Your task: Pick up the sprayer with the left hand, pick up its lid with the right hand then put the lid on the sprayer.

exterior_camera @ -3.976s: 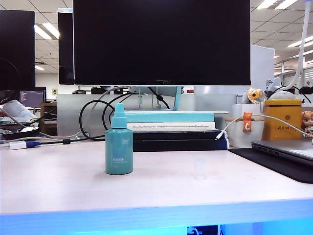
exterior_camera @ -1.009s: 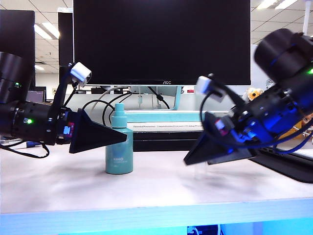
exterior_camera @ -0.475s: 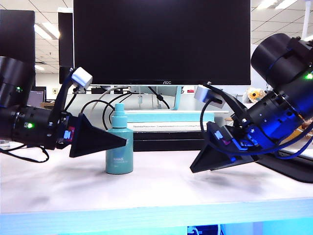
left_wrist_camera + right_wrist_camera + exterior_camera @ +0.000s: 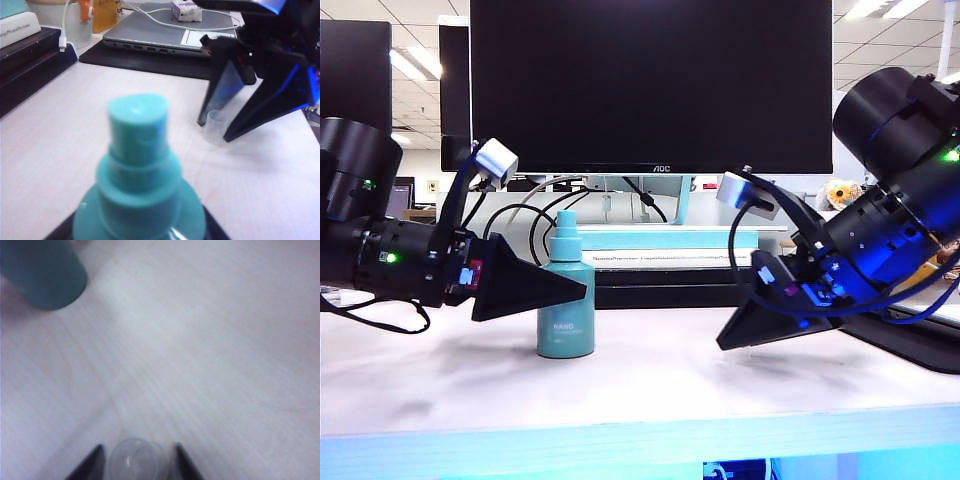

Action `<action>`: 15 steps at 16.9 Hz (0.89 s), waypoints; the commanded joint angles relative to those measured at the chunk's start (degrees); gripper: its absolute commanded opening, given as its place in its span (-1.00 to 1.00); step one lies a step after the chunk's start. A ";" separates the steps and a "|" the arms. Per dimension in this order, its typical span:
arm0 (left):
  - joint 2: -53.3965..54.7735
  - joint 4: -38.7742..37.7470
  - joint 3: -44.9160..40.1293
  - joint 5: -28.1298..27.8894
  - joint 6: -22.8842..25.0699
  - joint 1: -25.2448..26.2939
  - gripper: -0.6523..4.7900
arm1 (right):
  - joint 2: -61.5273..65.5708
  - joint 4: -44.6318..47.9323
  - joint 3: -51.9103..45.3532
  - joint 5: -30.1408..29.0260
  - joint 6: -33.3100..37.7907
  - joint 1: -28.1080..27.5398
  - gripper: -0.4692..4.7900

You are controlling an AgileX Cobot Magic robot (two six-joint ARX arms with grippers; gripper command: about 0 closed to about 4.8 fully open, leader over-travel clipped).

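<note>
The left hand (image 4: 575, 290) reaches in level from the left side of the counter (image 4: 650, 385), its black wedge pointing at the sprayer (image 4: 565, 300). In the exterior view the tip overlaps the bottle's shoulder, in front of it. In the left wrist view the sprayer (image 4: 139, 175) stands upright between the dark finger edges, its nozzle rising close to the camera. The fingers (image 4: 62, 231) flank the bottle body, but whether they press on it I cannot tell. The bottle's base rests on the counter.

Right of the sprayer lies a stretch of bare counter, with open room toward the front edge.

Further right, the right hand (image 4: 725, 343) slants down from the upper right, blue-lit, tip low at the counter. In the right wrist view the lid (image 4: 138, 460) stands mouth-down between the two fingers (image 4: 89, 464), one on each side, with thin gaps visible: they bracket it without clearly clamping. The left wrist view shows the lid (image 4: 216, 126) on the counter between the two spread black fingers. Sprayer and lid stand well apart.
</note>
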 commanded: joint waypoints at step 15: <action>1.27 -1.55 0.22 0.85 -0.59 -0.07 0.09 | -0.72 5.11 3.74 0.09 7.89 0.09 -0.44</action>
